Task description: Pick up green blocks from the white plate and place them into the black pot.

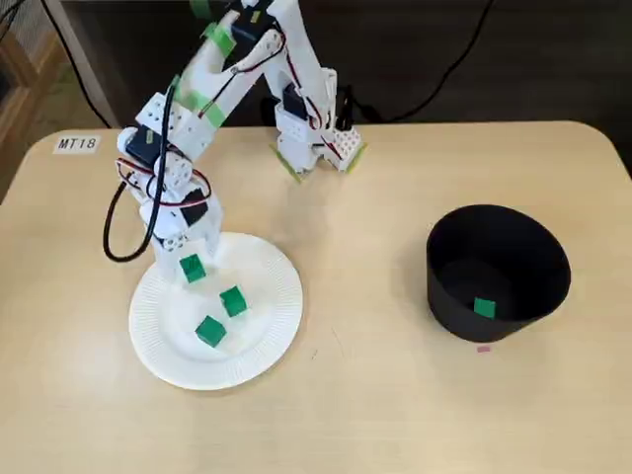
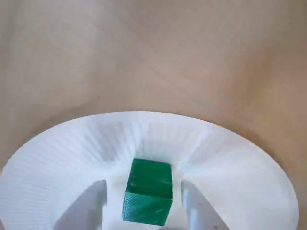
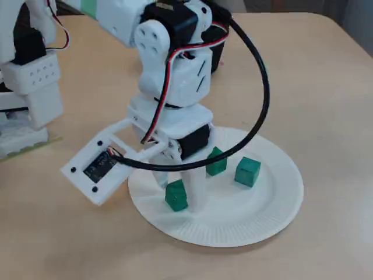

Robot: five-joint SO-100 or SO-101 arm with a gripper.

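Nearest the wrist camera, one green block (image 2: 148,191) sits on the white plate (image 2: 57,153) between the fingers of the open tool (image 2: 144,186), touching neither. It looks slightly turned, so closing could catch an edge and squirt it out, or drag the light plate. Two other green blocks (image 1: 233,300) (image 1: 210,331) lie just beyond. Farther across the surface (image 1: 375,395), the black pot (image 1: 449,286) stands well apart; a weak grip may drop the block there.
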